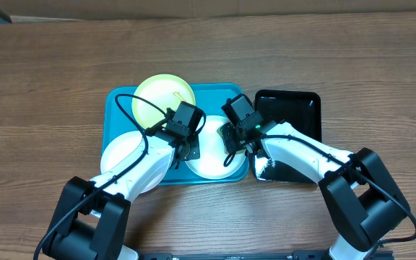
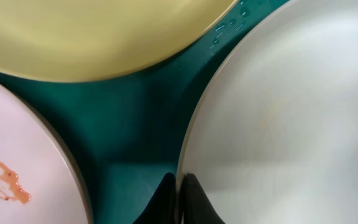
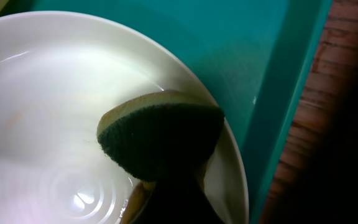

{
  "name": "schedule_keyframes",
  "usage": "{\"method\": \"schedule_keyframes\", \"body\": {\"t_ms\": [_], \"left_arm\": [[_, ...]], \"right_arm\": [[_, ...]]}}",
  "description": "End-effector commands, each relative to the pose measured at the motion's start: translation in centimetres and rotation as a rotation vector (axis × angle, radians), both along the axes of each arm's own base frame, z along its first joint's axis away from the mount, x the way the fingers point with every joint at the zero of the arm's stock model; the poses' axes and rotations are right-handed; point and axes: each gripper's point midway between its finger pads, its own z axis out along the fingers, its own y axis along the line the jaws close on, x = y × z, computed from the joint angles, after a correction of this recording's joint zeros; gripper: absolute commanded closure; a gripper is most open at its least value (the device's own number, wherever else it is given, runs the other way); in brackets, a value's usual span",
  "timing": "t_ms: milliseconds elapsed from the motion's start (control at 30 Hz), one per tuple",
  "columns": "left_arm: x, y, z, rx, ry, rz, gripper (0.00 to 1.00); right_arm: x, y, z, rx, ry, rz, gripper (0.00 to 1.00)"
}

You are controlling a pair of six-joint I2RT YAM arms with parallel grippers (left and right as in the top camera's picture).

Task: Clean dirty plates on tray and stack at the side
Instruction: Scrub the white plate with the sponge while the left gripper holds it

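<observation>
My left fingers (image 2: 197,205) were narrow, pinching the rim of the white plate (image 2: 291,112) on the turquoise tray (image 2: 129,124); my right fingers (image 3: 176,202) held a green sponge (image 3: 160,140) against that plate.

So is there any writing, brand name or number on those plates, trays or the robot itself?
None to read. The plates, the sponge, the blue tray, the black tray, the left arm and the right arm carry no words or numbers; only a small green light glows.

We see a turquoise tray (image 1: 115,108), pale yellow-green plate (image 1: 156,94), plain white plate (image 1: 211,165), orange-smeared white plate (image 1: 118,155), and dark green-and-yellow sponge (image 3: 160,140).
</observation>
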Motion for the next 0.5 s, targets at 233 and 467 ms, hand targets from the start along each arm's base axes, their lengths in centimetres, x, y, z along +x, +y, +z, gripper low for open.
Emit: {"method": "schedule_keyframes", "body": {"t_ms": [233, 467], "left_arm": [[-0.4, 0.1, -0.7, 0.006, 0.019, 0.011, 0.96], [-0.4, 0.2, -1.6, 0.012, 0.026, 0.012, 0.96]], "right_arm": [[0.0, -0.7, -2.0, -0.059, 0.011, -0.012, 0.96], [-1.3, 0.4, -3.7, -0.007, 0.099, 0.000, 0.96]]}}
